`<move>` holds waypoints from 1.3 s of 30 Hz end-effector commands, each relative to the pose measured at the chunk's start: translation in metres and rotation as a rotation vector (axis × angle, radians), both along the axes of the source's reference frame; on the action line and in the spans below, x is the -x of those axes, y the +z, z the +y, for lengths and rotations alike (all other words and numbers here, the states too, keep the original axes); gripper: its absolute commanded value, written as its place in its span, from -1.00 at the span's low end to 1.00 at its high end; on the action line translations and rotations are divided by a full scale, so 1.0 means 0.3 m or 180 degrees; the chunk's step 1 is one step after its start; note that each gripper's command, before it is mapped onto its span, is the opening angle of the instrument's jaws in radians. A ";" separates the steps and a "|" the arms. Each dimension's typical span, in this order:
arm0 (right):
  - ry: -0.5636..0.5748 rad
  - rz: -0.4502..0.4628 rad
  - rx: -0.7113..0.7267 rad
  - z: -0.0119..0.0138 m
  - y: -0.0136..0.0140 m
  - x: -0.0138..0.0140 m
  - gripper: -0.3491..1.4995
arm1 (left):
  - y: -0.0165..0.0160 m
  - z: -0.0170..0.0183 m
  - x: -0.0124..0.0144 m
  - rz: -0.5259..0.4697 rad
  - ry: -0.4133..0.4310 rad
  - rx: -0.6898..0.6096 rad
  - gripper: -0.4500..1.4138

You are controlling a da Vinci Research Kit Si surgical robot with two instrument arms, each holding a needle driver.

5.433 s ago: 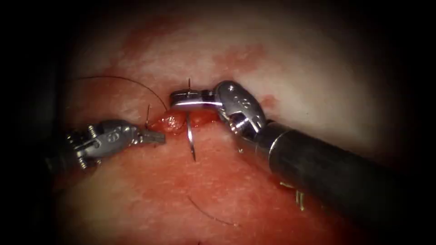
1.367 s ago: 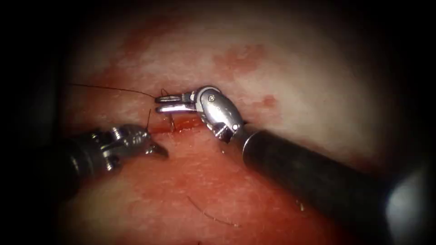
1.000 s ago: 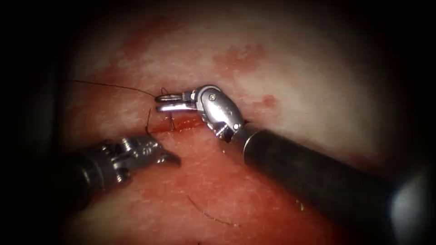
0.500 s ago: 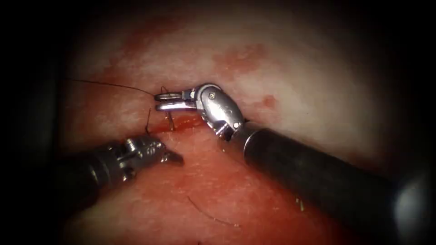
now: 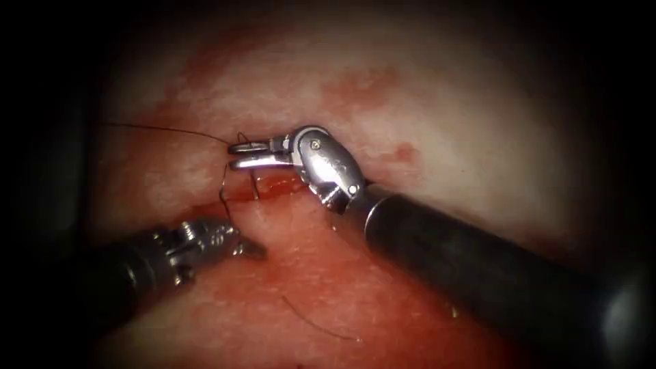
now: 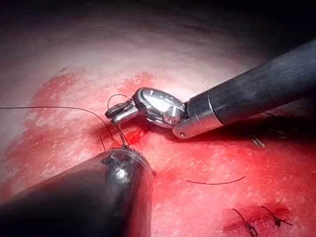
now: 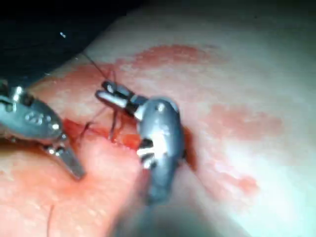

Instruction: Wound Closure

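The right end effector (image 5: 239, 154) lay level just above the cut (image 5: 280, 186), its two jaws a narrow gap apart and gripping nothing that could be made out. My reading is that it was parked there to stay close to the stitch site. A small loop of thread (image 5: 164, 130) sat at its tip, and one long strand ran off from it toward the endoscope view's left. Two short dark strands dropped from the tip to the cut.

The left end effector (image 5: 249, 250) rested on the tissue (image 5: 444, 137) below the cut, towards its left end, with its jaws together and apparently empty. One strand curved down to just beside its wrist, but whether they touched was unclear.

The needle could not be picked out, so whether it sat in the tissue could not be told. The short strands may be thread or part of it. A loose thread end (image 5: 314, 326) lay well below the cut.
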State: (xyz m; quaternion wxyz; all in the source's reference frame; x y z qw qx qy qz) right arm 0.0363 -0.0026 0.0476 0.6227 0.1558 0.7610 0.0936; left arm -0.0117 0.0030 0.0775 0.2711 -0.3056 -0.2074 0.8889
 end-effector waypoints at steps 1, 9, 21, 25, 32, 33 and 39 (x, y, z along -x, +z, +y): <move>-0.0003 0.0010 0.0003 0.0013 0.0012 -0.0025 -1.00 | 0.003 0.000 0.0018 -0.0002 -0.0006 -0.0014 -1.00; -0.0013 0.0010 -0.0020 0.0032 -0.0008 -0.0016 -1.00 | 0.008 0.000 0.0011 0.0011 0.0005 -0.0051 -1.00; -0.0041 -0.0023 -0.0216 0.0018 -0.0009 -0.0027 -1.00 | 0.007 0.000 -0.0002 0.0004 0.0000 -0.0072 -1.00; -0.0067 -0.0069 -0.0402 0.0015 -0.0009 -0.0025 -1.00 | 0.007 0.000 -0.0012 -0.0002 0.0009 -0.0073 -1.00; -0.0161 -0.0205 -0.0841 0.0001 -0.0018 -0.0012 -1.00 | 0.008 0.000 -0.0031 -0.0004 -0.0005 -0.0097 -1.00; -0.0157 -0.0219 -0.0900 0.0001 -0.0019 -0.0011 -1.00 | 0.008 0.000 -0.0034 -0.0005 -0.0003 -0.0097 -1.00; -0.0124 -0.0251 -0.0981 0.0022 -0.0029 -0.0013 -1.00 | 0.009 0.000 -0.0027 -0.0002 -0.0008 -0.0093 -1.00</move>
